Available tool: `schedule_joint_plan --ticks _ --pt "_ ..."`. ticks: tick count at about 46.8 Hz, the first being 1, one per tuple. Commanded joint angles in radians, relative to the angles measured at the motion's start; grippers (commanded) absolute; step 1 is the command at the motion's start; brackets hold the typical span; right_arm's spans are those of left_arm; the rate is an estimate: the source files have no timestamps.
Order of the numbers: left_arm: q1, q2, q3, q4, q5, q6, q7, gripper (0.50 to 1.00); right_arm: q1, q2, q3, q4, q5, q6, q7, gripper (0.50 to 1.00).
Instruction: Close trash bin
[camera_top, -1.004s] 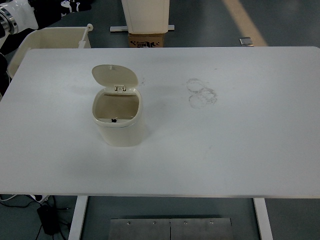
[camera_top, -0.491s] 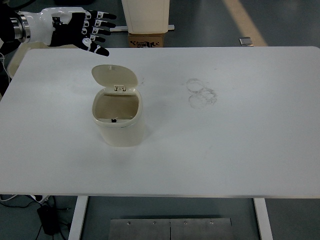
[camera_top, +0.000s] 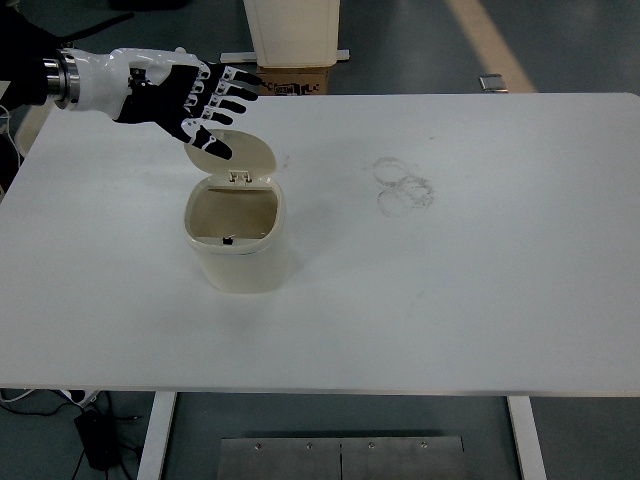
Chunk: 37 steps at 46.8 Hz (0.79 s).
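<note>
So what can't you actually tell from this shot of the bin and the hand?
- Head view: whether the left hand touches the open lid; it overlaps the lid's top edge.
- The lid's back face, turned away from the camera.
- The small dark item inside the trash bin: too small to identify.
- The left arm, cut off by the picture's left edge.

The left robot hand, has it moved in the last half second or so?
Yes. The left robot hand has come right and toward the near edge, from beyond the table's far left corner to just over the bin's raised lid, fingers spread.
</note>
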Motion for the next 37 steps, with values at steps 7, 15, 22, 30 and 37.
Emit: schedule_joint_plan --ticks 7,15,22,30,37 --pt "0.0 0.075 0.038 -0.123 0.0 0.008 0.0 1.0 0.009 0.0 0.0 0.0 0.0 0.0 -0.001 0.991" --pt "0.011 0.083 0.046 -0.131 0.0 0.009 0.0 1.0 0.011 0.0 0.0 0.002 0.0 0.0 -0.001 0.991" --pt "0.04 0.083 0.044 -0.131 -0.002 0.011 -0.001 1.0 0.011 0.0 0.0 0.0 0.0 0.0 -0.001 0.991" --pt "0.077 0.086 0.044 -0.131 -0.002 0.018 -0.001 1.0 0.011 0.0 0.0 0.002 0.0 0.0 -0.001 0.991" --pt "0.112 0.087 0.044 -0.131 -0.002 0.026 -0.003 1.0 0.011 0.0 0.0 0.0 0.0 0.0 -0.001 0.991"
